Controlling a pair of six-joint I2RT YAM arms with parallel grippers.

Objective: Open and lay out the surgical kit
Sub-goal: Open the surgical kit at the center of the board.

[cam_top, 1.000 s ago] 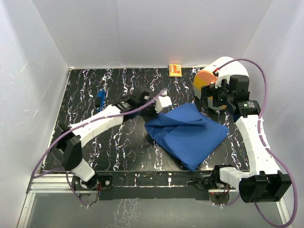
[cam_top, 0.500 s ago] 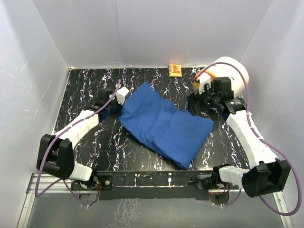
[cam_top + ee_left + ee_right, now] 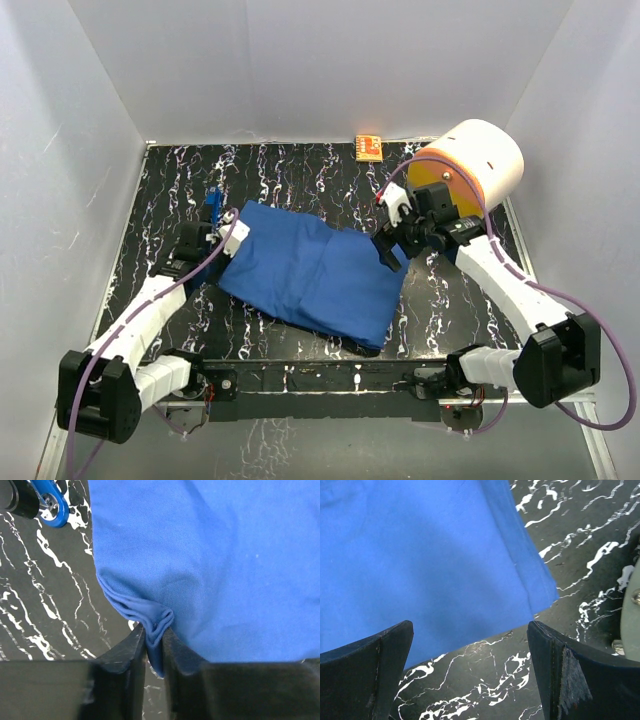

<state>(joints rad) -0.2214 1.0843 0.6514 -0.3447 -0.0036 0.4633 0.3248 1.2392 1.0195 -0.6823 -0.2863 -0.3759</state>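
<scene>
The surgical kit shows as a royal-blue cloth wrap (image 3: 310, 275) lying flat across the middle of the black marbled table (image 3: 300, 175). My left gripper (image 3: 224, 238) is at the cloth's left corner. In the left wrist view it (image 3: 155, 641) is shut on a bunched fold of the blue cloth (image 3: 210, 565). My right gripper (image 3: 389, 247) stands open at the cloth's right edge. Its fingers (image 3: 380, 670) are above the cloth's edge (image 3: 535, 592), and nothing is gripped between them.
A big white-and-orange cylinder (image 3: 472, 163) lies at the back right, close behind the right arm. A small orange box (image 3: 368, 147) sits against the back wall. A blue-handled object (image 3: 210, 208) (image 3: 49, 505) lies just behind the left gripper. White walls enclose the table.
The left gripper has pulled the cloth leftward, spreading it out from a folded heap. The right arm has moved left from the cylinder to the cloth's right edge.
</scene>
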